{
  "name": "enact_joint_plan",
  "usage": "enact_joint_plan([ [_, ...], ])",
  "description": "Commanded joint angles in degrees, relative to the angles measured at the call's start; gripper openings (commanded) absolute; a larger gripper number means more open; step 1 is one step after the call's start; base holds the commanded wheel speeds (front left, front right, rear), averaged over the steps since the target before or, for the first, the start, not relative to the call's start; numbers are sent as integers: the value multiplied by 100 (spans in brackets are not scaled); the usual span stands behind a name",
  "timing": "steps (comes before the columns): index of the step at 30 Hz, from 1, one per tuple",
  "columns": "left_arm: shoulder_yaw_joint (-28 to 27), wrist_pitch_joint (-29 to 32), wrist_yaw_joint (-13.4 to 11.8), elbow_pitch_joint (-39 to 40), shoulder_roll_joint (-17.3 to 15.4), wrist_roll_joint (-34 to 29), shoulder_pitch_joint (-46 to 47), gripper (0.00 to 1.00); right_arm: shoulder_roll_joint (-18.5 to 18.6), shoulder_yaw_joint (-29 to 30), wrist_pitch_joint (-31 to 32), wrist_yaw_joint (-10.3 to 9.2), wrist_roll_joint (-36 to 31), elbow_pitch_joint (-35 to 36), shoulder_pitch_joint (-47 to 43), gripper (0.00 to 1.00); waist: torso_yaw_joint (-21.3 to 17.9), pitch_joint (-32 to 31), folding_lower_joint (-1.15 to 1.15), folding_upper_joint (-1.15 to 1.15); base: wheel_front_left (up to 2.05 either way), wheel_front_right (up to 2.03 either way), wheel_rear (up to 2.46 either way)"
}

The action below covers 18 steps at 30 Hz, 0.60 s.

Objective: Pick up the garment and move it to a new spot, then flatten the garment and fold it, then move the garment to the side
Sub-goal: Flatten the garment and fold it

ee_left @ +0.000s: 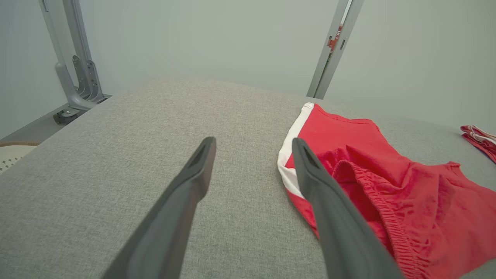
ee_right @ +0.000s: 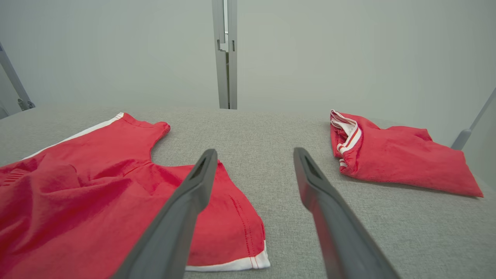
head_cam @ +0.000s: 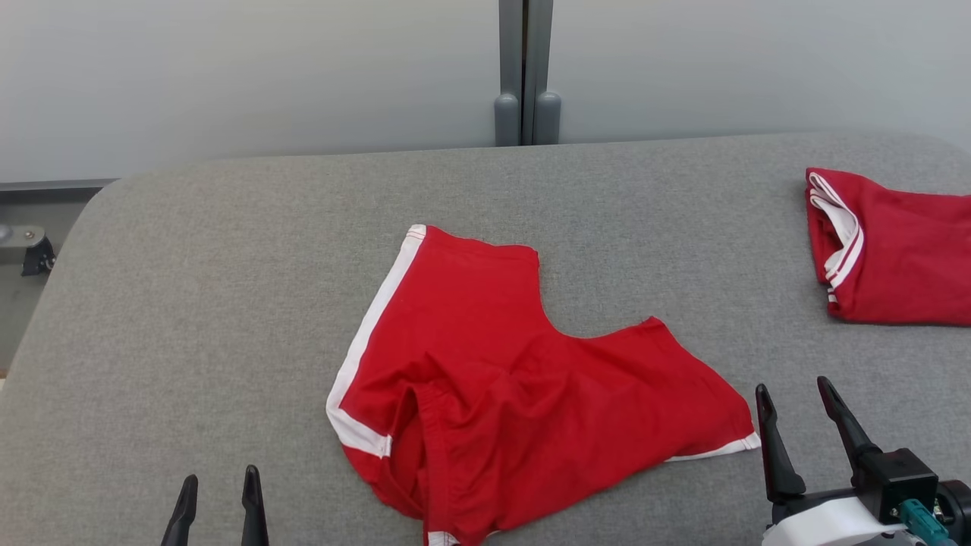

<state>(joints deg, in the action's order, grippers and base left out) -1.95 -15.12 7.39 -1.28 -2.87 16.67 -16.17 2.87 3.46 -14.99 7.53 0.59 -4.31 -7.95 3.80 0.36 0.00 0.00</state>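
Now the shorts (head_cam: pixel 516 379) lie rumpled, central on the table (head_cam: pixel 227 303). The left gripper (head_cam: pixel 220 475), near the waistband (head_cam: pixel 425 455), and right gripper (head_cam: pixel 792 385), beside a leg hem (head_cam: pixel 717 451), both stand spread and empty.

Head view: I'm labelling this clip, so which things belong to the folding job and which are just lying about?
In the job: spread red shorts; left hand, open; right hand, open.
Lying about: folded red garment at far right; grey post behind the table.
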Motion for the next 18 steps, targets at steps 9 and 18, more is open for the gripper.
enact_joint_plan([
  [9,138,0,20,21,-31,5,-86,100,6,-42,-25,-10,145,-97,52,100,8,-21,0,0,0,0,0],
  [18,535,1,20,162,-213,110,-161,100,6,-36,-25,-10,231,-179,162,100,-56,-11,0,0,0,0,0],
])
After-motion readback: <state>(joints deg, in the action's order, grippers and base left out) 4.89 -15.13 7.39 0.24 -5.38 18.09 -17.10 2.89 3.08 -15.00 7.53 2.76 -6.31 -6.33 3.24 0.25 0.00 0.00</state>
